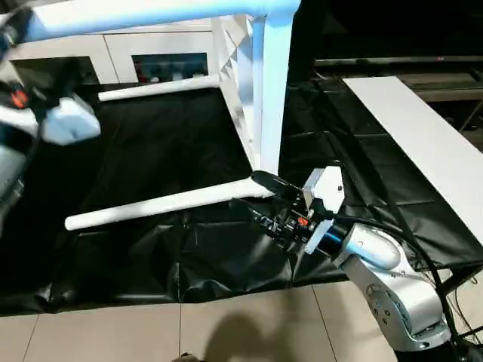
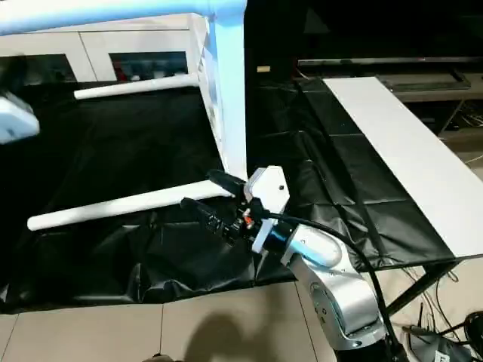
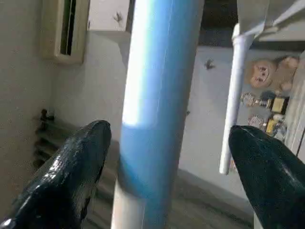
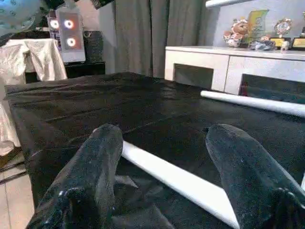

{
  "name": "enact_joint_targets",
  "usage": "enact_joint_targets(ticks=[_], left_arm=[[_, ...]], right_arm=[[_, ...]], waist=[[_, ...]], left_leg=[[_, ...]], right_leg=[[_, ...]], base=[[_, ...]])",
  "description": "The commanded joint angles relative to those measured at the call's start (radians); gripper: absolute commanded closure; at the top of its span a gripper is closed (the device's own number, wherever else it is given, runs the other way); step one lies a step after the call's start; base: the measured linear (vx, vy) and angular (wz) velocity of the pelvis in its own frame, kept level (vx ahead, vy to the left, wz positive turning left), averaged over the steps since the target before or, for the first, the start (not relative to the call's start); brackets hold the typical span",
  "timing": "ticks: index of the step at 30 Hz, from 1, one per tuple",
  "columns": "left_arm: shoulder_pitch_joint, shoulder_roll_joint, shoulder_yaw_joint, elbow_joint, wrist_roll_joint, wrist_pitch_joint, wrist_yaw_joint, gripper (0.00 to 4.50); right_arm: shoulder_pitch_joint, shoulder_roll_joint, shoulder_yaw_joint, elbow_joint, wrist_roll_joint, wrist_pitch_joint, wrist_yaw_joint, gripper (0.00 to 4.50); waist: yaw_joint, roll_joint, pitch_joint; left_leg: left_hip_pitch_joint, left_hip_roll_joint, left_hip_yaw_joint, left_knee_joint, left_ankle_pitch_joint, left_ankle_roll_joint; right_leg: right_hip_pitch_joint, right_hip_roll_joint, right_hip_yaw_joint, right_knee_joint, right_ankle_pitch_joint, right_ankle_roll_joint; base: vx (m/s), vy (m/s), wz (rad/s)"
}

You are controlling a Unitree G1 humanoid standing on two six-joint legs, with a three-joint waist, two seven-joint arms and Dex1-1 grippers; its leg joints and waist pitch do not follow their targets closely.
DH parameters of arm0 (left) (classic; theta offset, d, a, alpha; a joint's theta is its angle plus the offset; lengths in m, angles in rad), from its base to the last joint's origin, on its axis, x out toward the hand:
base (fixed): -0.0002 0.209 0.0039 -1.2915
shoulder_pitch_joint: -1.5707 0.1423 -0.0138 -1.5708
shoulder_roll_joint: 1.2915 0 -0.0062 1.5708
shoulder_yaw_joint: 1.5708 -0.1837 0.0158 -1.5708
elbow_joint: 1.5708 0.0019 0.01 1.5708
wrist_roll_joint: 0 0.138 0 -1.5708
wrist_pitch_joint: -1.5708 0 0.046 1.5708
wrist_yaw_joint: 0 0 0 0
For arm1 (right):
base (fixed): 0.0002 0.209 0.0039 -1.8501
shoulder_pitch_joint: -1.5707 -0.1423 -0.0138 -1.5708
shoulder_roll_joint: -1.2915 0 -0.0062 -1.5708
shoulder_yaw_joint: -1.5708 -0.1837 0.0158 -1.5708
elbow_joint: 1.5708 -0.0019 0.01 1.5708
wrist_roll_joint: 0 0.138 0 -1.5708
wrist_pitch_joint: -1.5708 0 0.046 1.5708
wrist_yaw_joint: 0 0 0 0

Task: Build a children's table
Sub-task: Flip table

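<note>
The children's table stands on its side on the black cloth, with its tabletop upright on one edge and the ribbed underside facing left. Its white legs point left. One leg lies low on the cloth, another sits farther back, and a raised one runs along the top. My right gripper is open, with a finger on either side of the low leg near its socket end. My left gripper is open around the raised leg, with gaps on both sides.
A black cloth covers the work surface, crumpled along its front edge. Behind it stands a white cabinet with glass doors. A flat white board lies along the right side. Tiled floor runs in front.
</note>
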Motion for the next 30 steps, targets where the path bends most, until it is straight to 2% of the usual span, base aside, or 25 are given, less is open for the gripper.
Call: enact_joint_targets(ticks=[1,6,10,11,13,14,20,25,27,30], left_arm=[[-0.031,0.021,-0.016,0.029,0.010,0.014,0.009,0.11],[-0.078,0.026,-0.030,0.070,0.014,0.016,0.011,0.11],[-0.113,0.033,-0.045,0.103,-0.002,0.016,0.011,0.11],[-0.119,0.035,-0.050,0.105,-0.012,0.014,0.009,0.36],[-0.115,0.027,-0.049,0.092,-0.047,0.014,-0.022,0.45],[-0.109,0.022,-0.047,0.084,-0.061,0.017,-0.036,0.50],[-0.081,0.008,-0.035,0.056,-0.095,0.043,-0.064,1.13],[-0.070,0.013,-0.038,0.039,-0.117,0.064,-0.087,1.47],[-0.067,0.013,-0.037,0.031,-0.124,0.071,-0.097,1.78],[-0.059,0.007,-0.035,0.013,-0.147,0.097,-0.117,1.87]], right_arm=[[-0.007,-0.001,0.006,-0.023,0.014,0.004,0.014,1.36],[-0.002,-0.003,0.015,-0.045,0.032,0.002,0.037,1.36],[-0.002,0.009,0.009,-0.045,0.028,-0.020,0.031,1.36],[-0.004,0.013,0.007,-0.043,0.026,-0.024,0.027,1.36],[-0.008,0.017,0.004,-0.037,0.019,-0.030,0.018,1.36],[-0.009,0.018,0.003,-0.034,0.016,-0.032,0.015,1.36],[-0.011,0.016,0.004,-0.029,0.014,-0.035,0.014,1.36],[-0.012,0.017,0.006,-0.022,0.007,-0.043,0.014,1.36],[-0.012,0.017,0.008,-0.021,0.004,-0.045,0.013,1.36],[-0.010,0.016,0.009,-0.019,0.002,-0.048,0.011,1.36]], waist=[[0.003,0.023,-0.052],[0.003,0.023,-0.053],[0.004,0.025,-0.053],[0.005,0.025,-0.054],[0.005,0.027,-0.054],[0.004,0.025,-0.053],[0.005,0.022,-0.051],[0.005,0.022,-0.049],[0.005,0.024,-0.049],[0.006,0.023,-0.049]], left_leg=[[0.027,0.042,-0.041,-0.088,-0.462,-0.074],[0.028,0.044,-0.039,-0.087,-0.447,-0.072],[0.027,0.043,-0.039,-0.088,-0.449,-0.075],[0.027,0.043,-0.039,-0.087,-0.445,-0.075],[0.025,0.044,-0.040,-0.088,-0.438,-0.075],[0.025,0.044,-0.038,-0.089,-0.442,-0.075],[0.026,0.045,-0.038,-0.090,-0.451,-0.074],[0.028,0.045,-0.039,-0.091,-0.472,-0.078],[0.028,0.046,-0.039,-0.091,-0.473,-0.081],[0.028,0.045,-0.039,-0.091,-0.475,-0.082]], right_leg=[[0.013,-0.044,0.035,-0.079,-0.258,-0.142],[0.015,-0.045,0.035,-0.077,-0.218,-0.153],[0.014,-0.046,0.035,-0.076,-0.222,-0.155],[0.014,-0.046,0.035,-0.076,-0.218,-0.156],[0.015,-0.046,0.034,-0.074,-0.202,-0.161],[0.014,-0.046,0.035,-0.075,-0.206,-0.163],[0.014,-0.047,0.035,-0.076,-0.236,-0.161],[0.011,-0.047,0.036,-0.081,-0.277,-0.150],[0.010,-0.047,0.036,-0.080,-0.274,-0.150],[0.010,-0.048,0.036,-0.081,-0.280,-0.151]], base=[[0.000,0.000,0.00],[0.000,0.000,0.00],[0.000,0.000,0.00],[0.000,0.000,0.00],[0.000,0.000,0.00],[0.000,0.000,0.00],[0.000,0.000,0.00],[0.000,0.000,0.00],[0.000,0.000,0.00],[0.000,0.000,0.00]])
